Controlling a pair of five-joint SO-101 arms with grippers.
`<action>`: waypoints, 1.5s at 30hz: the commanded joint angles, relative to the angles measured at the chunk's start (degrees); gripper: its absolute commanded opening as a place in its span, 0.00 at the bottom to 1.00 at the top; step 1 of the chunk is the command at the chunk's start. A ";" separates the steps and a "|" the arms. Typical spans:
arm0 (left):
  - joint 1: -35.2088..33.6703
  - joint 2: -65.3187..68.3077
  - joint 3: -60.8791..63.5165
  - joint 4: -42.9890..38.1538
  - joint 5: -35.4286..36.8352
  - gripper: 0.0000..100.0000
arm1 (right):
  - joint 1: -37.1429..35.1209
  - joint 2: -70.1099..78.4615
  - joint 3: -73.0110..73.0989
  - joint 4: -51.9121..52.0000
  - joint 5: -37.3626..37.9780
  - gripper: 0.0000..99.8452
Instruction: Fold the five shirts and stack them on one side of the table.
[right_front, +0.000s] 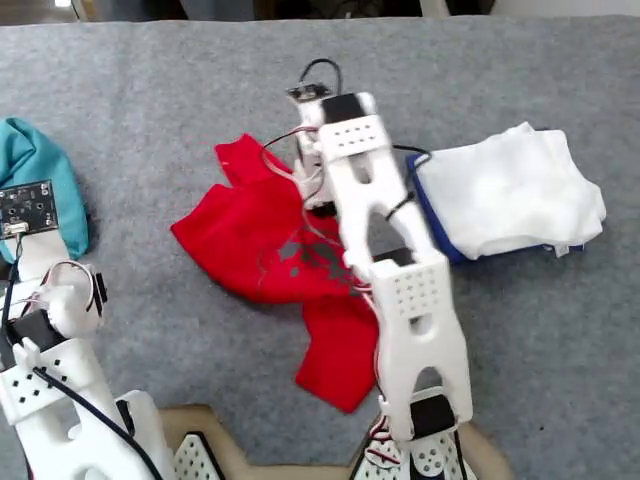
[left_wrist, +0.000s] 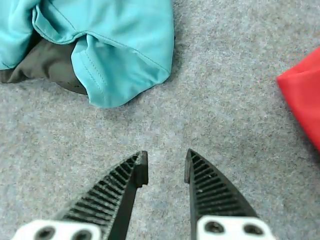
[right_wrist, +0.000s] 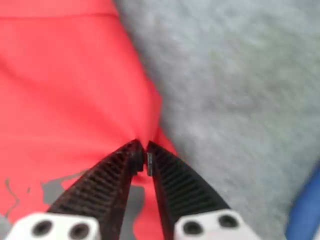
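A red shirt (right_front: 270, 245) lies crumpled in the middle of the grey table. My right gripper (right_wrist: 142, 151) is shut on a pinch of the red shirt (right_wrist: 65, 90) near its edge; in the high view that arm (right_front: 385, 250) reaches over the shirt from the near edge. A teal shirt (right_front: 40, 175) lies bunched at the far left, with a dark garment (left_wrist: 47, 65) under its folds. My left gripper (left_wrist: 165, 167) hangs open above bare cloth, short of the teal shirt (left_wrist: 110, 40). A folded white shirt (right_front: 510, 190) rests on a blue one (right_front: 428, 215) at the right.
Grey felt (right_front: 150, 90) covers the whole table. The arm bases (right_front: 200, 450) stand at the near edge. Cables (right_front: 320, 75) loop off the right arm's wrist. Open cloth lies between the teal and red shirts.
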 joint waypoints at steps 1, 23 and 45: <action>3.12 -0.18 -0.31 -1.05 0.62 0.15 | 4.13 -13.23 12.70 0.79 2.73 0.01; 24.92 44.57 -35.82 -8.09 15.38 0.15 | 12.31 -55.78 63.78 -9.58 13.80 0.02; 31.78 100.13 -91.91 3.34 8.09 0.18 | 12.40 -55.69 79.69 -54.68 13.71 0.02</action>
